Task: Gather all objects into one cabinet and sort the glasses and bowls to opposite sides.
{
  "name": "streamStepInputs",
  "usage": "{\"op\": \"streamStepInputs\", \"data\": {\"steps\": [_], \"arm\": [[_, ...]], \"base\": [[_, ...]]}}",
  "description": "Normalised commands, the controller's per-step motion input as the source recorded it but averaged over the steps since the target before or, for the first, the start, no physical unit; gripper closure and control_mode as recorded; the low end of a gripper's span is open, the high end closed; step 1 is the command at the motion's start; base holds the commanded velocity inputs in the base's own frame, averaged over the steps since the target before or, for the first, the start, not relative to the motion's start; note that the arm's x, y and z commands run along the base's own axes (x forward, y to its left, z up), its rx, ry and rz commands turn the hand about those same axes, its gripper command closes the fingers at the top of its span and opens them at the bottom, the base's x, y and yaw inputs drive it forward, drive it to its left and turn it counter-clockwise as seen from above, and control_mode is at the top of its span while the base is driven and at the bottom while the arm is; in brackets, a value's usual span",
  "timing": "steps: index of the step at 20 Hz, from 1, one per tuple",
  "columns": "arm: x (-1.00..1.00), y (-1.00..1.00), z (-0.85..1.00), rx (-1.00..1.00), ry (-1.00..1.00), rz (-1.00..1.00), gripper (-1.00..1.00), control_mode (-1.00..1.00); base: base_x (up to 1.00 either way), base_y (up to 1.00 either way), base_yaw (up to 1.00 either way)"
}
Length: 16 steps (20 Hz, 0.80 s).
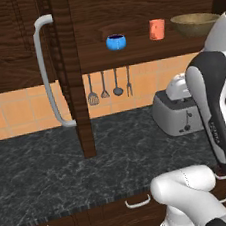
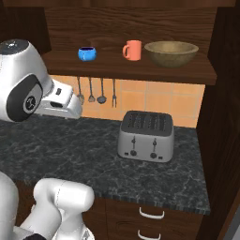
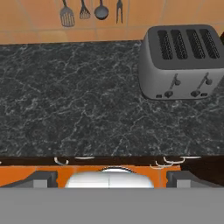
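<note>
**Cups and bowls sit on the dark shelf**

Black stone counter (image 2: 84,150) fills the middle of both base views. High up, a dark wood shelf (image 2: 108,63) holds a blue bowl (image 2: 86,53), an orange-red cup (image 2: 132,50) and a wide tan bowl (image 2: 171,53), left to right. The cabinet door (image 1: 72,75) with its grey handle (image 1: 47,73) stands open at the left of the left base view. A silver toaster (image 3: 181,61) sits at the hand view's upper right. The gripper's (image 3: 111,178) finger tips stand wide apart, holding nothing.

Both base views look forward and down from behind the arm, left and right, sharing the dark counter (image 1: 51,168), toaster (image 2: 146,136) and shelf (image 2: 108,63). The hand view looks down on the counter from above, toaster at its far right.
</note>
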Motion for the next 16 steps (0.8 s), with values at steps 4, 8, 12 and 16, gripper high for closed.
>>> {"op": "streamStepInputs", "data": {"steps": [4,8,12,16], "arm": [[-0.48,0.00,0.02,0.00,0.00,0.00,-1.00,-1.00],[-0.47,0.00,0.00,0.00,-0.01,0.00,-1.00,-1.00],[-0.61,0.00,-0.05,0.00,0.00,0.00,-1.00,-1.00],[-0.30,0.01,-0.04,0.00,0.00,0.00,-1.00,1.00]], "base": [[0.00,0.00,0.00],[0.00,0.00,0.00],[0.00,0.00,0.00],[-0.42,0.06,0.00]]}}
